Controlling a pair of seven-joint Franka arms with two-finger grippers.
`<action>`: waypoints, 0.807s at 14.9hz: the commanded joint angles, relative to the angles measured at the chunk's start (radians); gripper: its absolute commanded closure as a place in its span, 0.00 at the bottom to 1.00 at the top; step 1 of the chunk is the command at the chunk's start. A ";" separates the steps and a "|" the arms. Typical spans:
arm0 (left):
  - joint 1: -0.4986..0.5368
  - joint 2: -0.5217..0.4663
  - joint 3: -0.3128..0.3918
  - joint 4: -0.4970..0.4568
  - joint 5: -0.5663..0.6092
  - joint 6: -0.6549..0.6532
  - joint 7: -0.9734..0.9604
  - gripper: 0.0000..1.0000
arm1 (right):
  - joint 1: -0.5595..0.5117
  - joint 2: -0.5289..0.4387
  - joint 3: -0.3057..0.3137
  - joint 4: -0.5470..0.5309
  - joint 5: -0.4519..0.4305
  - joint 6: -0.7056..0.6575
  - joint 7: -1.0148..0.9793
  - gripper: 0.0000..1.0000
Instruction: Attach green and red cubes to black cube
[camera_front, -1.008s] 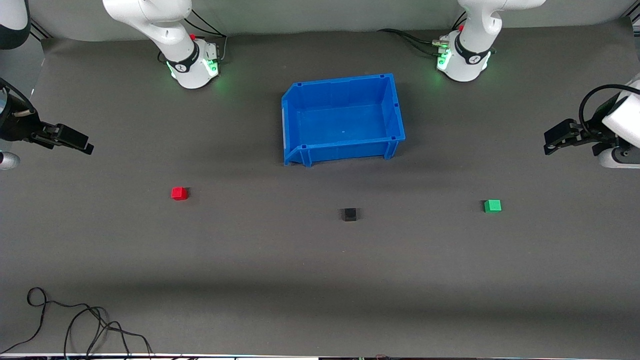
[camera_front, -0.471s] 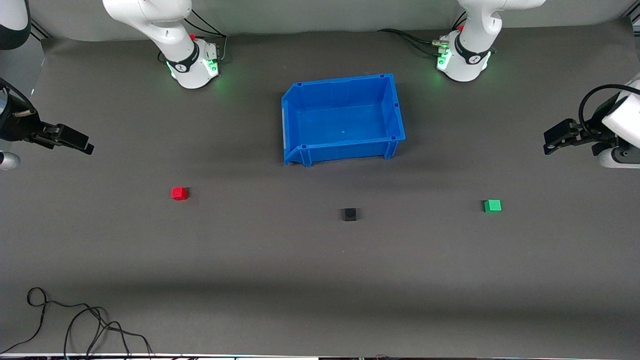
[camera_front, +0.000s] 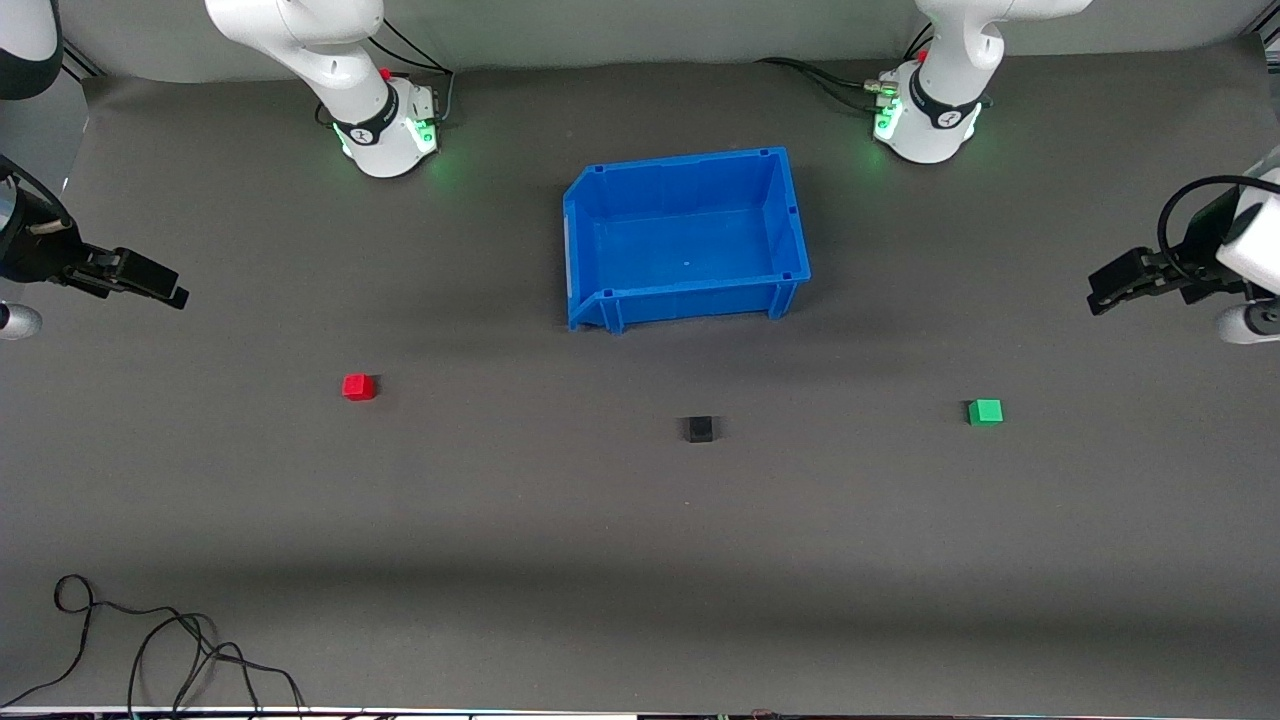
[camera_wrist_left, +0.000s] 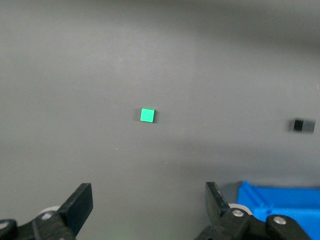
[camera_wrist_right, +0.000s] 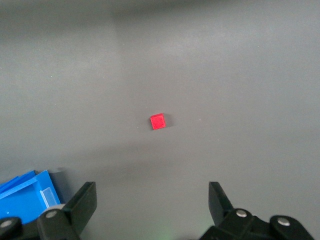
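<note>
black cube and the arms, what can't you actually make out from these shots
- Black cube: small, near the right edge in the left wrist view; absent from the right wrist view.
- Left gripper and right gripper: the front view's side edges cut off most of each arm.
- Blue bin: only a corner shows in each wrist view, cropped by the frame.
- Whether the cubes' faces have connectors: too small in every view.

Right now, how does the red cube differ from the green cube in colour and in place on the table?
The red cube is bright red; the green cube is bright green. The red one lies toward the right arm's end of the table, the green one toward the left arm's end. The green cube sits slightly nearer the front camera. Both are small, equal in size, and untouched on the grey table.
</note>
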 joint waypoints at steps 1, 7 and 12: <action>0.000 0.001 0.005 0.007 -0.029 -0.028 -0.214 0.00 | 0.001 -0.014 0.003 -0.016 -0.016 0.007 -0.016 0.01; 0.089 0.041 0.014 0.002 -0.168 -0.022 -0.677 0.00 | 0.001 -0.026 -0.001 -0.063 -0.009 0.026 -0.019 0.01; 0.147 0.095 0.014 -0.019 -0.242 0.008 -0.909 0.00 | 0.007 -0.022 0.000 -0.153 -0.007 0.092 -0.019 0.01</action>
